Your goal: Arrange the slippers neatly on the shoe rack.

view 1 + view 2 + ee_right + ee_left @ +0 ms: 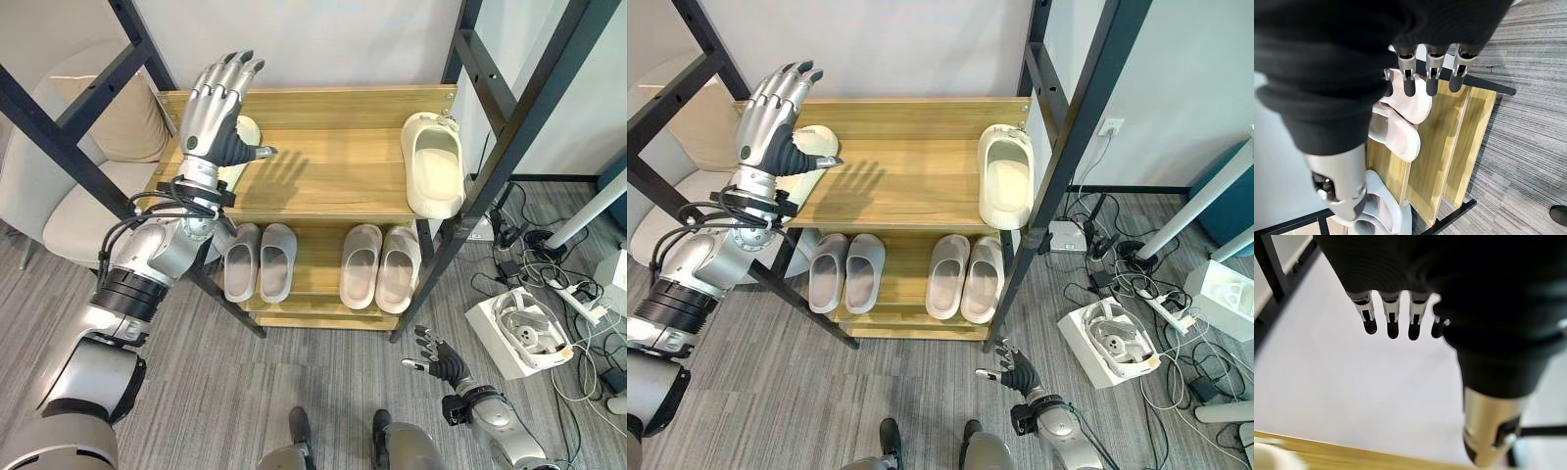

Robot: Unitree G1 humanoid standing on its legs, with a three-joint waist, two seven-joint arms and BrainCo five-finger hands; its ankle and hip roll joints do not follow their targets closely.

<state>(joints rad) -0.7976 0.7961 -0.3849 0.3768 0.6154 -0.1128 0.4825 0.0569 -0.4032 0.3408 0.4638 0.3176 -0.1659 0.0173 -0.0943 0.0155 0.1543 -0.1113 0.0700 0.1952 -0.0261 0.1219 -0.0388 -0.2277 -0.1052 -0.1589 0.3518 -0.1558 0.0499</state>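
The wooden shoe rack [333, 176] has at least three shelves. One cream slipper [434, 164] lies at the right end of the top shelf, toe toward the wall. A second cream slipper [813, 147] lies at the left end, mostly hidden behind my left hand [208, 113]. That hand is raised above it, open with straight fingers [1392, 318], holding nothing. A grey pair [260, 261] and a pale pink pair [380, 266] stand side by side on the second shelf from the top. My right hand [446, 364] hangs low near the floor, right of the rack, open and holding nothing.
Slanted black metal frame posts [519, 127] flank the rack on both sides. A chair with a beige cushion [118, 122] stands to the left. On the floor at the right lie a white box [519, 333] and a tangle of cables [568, 284].
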